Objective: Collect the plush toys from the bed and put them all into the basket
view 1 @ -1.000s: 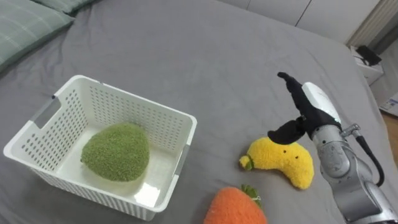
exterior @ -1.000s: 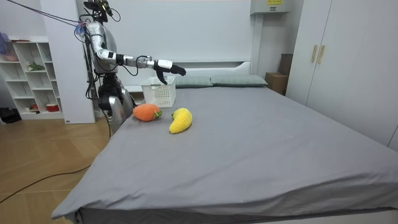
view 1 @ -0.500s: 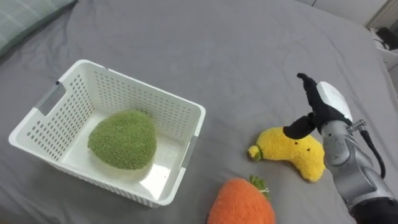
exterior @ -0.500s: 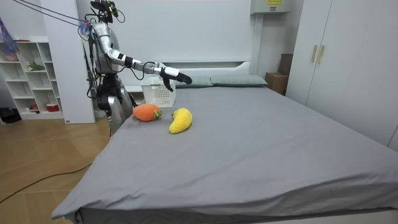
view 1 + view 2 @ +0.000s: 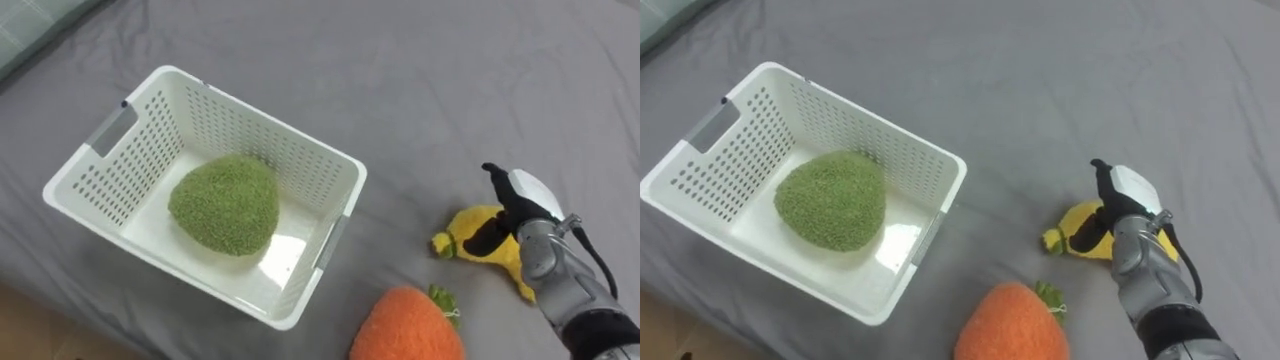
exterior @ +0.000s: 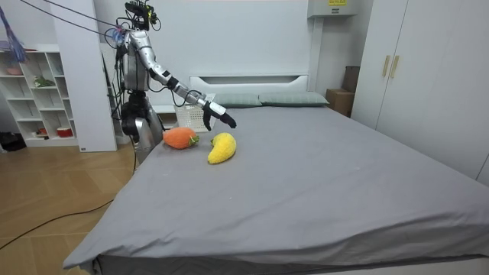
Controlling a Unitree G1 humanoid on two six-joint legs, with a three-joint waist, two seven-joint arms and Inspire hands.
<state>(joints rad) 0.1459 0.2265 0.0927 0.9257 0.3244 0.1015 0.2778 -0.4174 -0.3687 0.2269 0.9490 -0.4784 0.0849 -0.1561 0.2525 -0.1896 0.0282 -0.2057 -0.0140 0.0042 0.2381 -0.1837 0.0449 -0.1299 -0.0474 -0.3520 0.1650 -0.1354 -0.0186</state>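
A yellow banana-shaped plush toy (image 5: 468, 241) lies on the grey bed (image 5: 420, 90). My right hand (image 5: 517, 205) hovers just over its right part, open, with straight fingers pointing away and the dark thumb low over the plush. An orange carrot plush (image 5: 405, 326) lies nearer to me, at the bed's edge. A white slotted basket (image 5: 252, 126) stands to the left with a green round plush (image 5: 225, 203) inside it. In the room view I stand at the bed's corner, right arm sloping down to the yellow toy (image 6: 221, 147).
A pillow corner (image 5: 30, 25) shows at the upper left, and the bed's edge runs along the lower left below the basket. Open grey bedcover stretches behind the toys. A white shelf unit (image 6: 34, 92) and wardrobes (image 6: 428, 84) stand by the walls.
My right hand has dropped from above the bed down to just over the yellow plush, still open. The eye view has shifted, so the basket and toys sit differently in the picture.
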